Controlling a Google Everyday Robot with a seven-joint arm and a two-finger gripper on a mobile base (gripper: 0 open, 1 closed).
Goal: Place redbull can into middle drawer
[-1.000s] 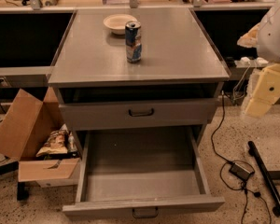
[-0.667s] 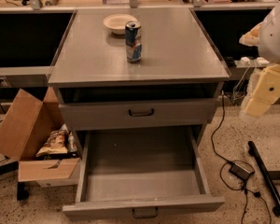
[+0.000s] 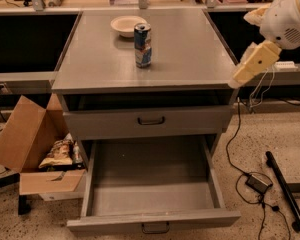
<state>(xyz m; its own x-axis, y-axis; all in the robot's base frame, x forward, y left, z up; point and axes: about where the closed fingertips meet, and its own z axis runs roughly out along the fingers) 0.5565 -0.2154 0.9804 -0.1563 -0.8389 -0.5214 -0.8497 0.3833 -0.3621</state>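
1. Standing in the middle of the view, the grey cabinet [image 3: 190,54] shows its flat top from above.
2. The middle drawer [image 3: 190,219], the lowest one, is pulled far out toward the camera, with its small dark handle at the front edge.
3. A cardboard box [image 3: 20,139] sits open on the floor to the left, with snack packets inside.
4. The drawer front [image 3: 190,121] one level higher is pushed in.
5. The white robot arm [image 3: 287,16] enters at upper right.
6. Its cream gripper [image 3: 252,66] hangs beside the cabinet's right top edge, well apart from the can. It is released.
7. A cream bowl [image 3: 127,25] rests near the back of the top.
8. The redbull can [image 3: 143,45] stands upright on the cabinet top, just in front of the bowl.
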